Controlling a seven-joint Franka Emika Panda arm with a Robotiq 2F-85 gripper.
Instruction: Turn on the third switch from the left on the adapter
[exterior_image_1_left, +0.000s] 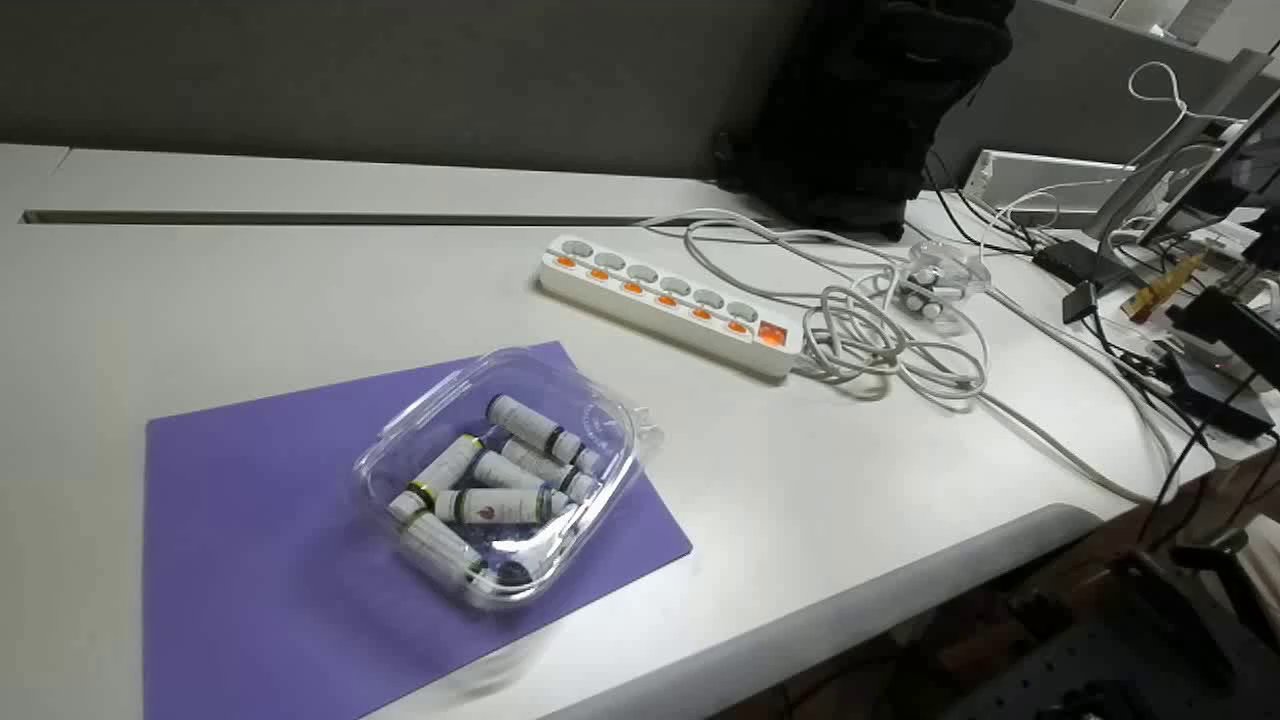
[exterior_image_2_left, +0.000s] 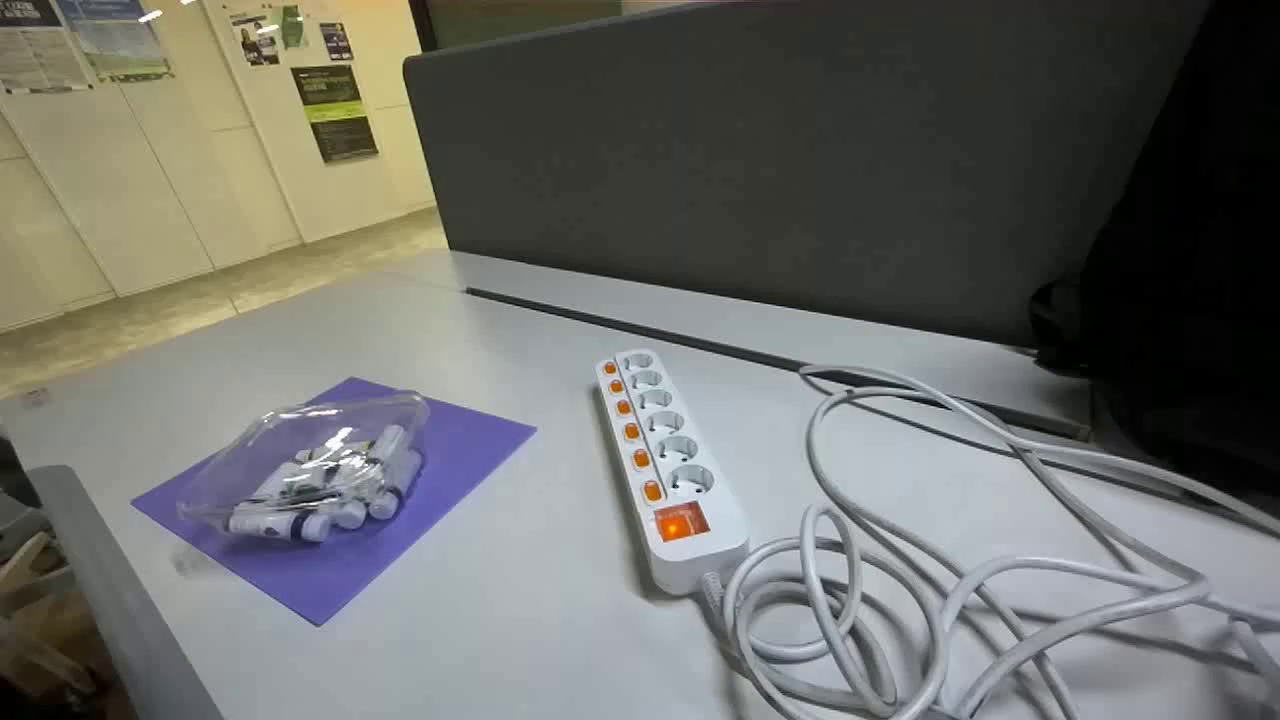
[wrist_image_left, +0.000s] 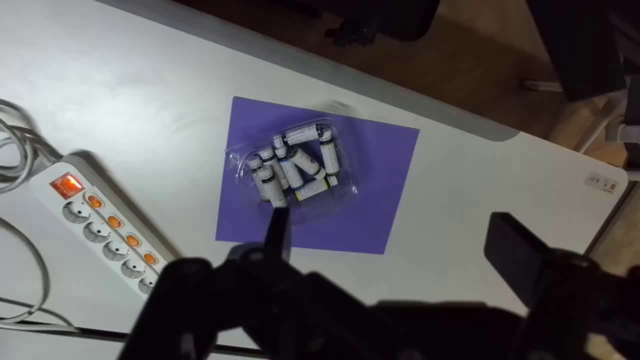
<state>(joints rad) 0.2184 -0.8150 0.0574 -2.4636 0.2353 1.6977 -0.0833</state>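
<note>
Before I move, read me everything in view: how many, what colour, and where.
Desk: 1, white, in every view
Mat: 1, purple, on the desk
Tub: 1, clear, on the mat
Bottles: about 8, white-labelled, in the tub
Adapter: 1, white, beside the mat
Switches: 6, orange, along the adapter's side
Sockets: 6, grey, beside the switches
Cables: uncountable, pale, tangled at the adapter's end
Main switch: 1, orange, at the cable end
Small container: 1, clear, among the cables
Partition: 1, grey, behind the desk
Bag: 1, black, before the partition
Monitor: 1, dark, at an exterior view's edge
Clutter: uncountable, mostly dark, near the monitor
Posters: several, mixed colours, on the wall
Gripper: 1, black, open, in the wrist view
</note>
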